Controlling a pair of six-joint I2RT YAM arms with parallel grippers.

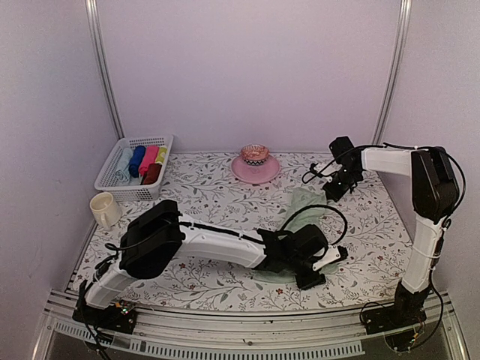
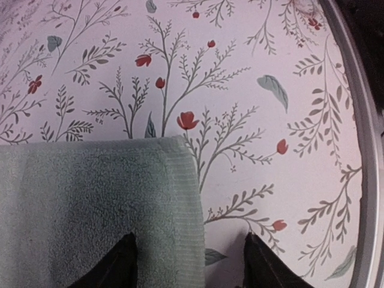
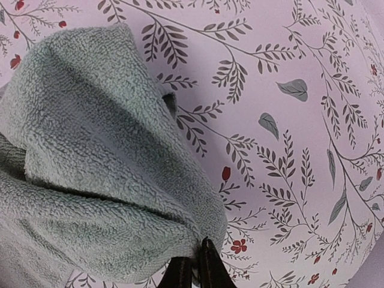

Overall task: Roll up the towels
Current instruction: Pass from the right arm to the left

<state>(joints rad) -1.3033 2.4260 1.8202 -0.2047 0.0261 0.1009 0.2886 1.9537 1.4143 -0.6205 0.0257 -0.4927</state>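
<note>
My right tool, right of centre, pinches a lifted fold of the green towel. My left tool stands half wide astride its edge on the worktop.

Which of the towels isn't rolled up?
The pale green towel, lying loose on the floral cover with the right gripper pinching it; the coloured ones in the white basket are all rolled.

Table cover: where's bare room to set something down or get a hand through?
Free: between basket and pink stand; between mug and green towel, beyond the left arm; right of the towel, up to the right arm. Crowded: centre, left gripper and right gripper at the towel; far-left corner.
</note>
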